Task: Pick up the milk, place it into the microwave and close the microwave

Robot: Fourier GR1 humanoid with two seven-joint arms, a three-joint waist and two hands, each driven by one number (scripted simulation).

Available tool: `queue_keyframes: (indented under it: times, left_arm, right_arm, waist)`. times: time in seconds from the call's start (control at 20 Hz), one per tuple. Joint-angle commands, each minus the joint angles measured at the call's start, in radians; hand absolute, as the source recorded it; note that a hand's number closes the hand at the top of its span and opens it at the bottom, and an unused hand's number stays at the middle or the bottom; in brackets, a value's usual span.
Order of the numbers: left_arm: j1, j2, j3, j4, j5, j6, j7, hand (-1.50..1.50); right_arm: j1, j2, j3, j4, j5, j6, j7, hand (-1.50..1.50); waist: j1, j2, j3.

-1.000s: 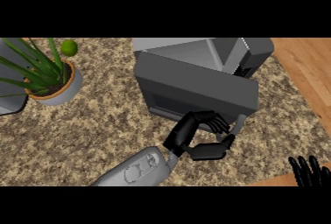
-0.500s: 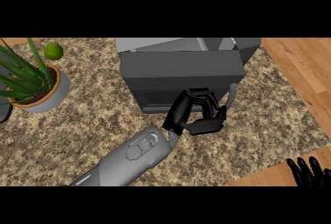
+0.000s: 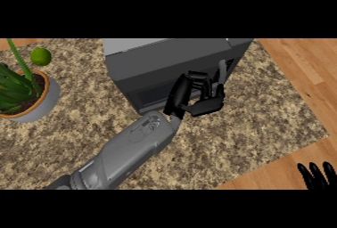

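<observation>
The grey microwave stands at the top middle of the speckled counter. Its dark door lies flat against its front. My left hand reaches in from the lower left and rests against the door's right part, fingers curled over to the right and down, thumb tucked below. No milk shows anywhere; the microwave's inside is hidden. Only the fingers of my right hand show, open and pointing up at the lower right corner.
A potted green plant stands at the left edge, with a green lime behind it. Wooden surface borders the stone counter on the right and lower right.
The microwave door has swung from angled open to flat against the front, with my left hand moving up and forward along with it. The right hand has stayed put.
</observation>
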Motion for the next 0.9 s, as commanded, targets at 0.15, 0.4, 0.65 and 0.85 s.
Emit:
queue_keyframes:
  times: [0.15, 0.4, 0.65, 0.85]
  left_arm:
    - [-0.072, 0.0, 0.034, 0.077, 0.061, -0.01, -0.054, 1.5]
    - [-0.075, 0.0, 0.024, 0.097, 0.086, -0.009, -0.087, 1.5]
    - [-0.074, 0.0, 0.018, 0.121, 0.107, -0.012, -0.117, 1.5]
    - [-0.084, 0.0, 0.012, 0.13, 0.13, -0.015, -0.129, 1.5]
  right_arm:
    - [0.002, -0.032, -0.007, -0.035, -0.044, 0.037, 0.013, -1.5]
    - [0.007, -0.044, -0.002, -0.074, -0.063, 0.038, 0.035, -1.5]
    - [0.009, -0.067, -0.027, -0.1, -0.083, 0.052, 0.029, -1.5]
    - [0.02, -0.074, -0.027, -0.117, -0.093, 0.056, 0.034, -1.5]
  waist:
    - [-0.026, 0.012, 0.003]
    - [-0.034, 0.015, 0.001]
    - [-0.044, 0.012, 0.003]
    - [-0.051, 0.01, 0.004]
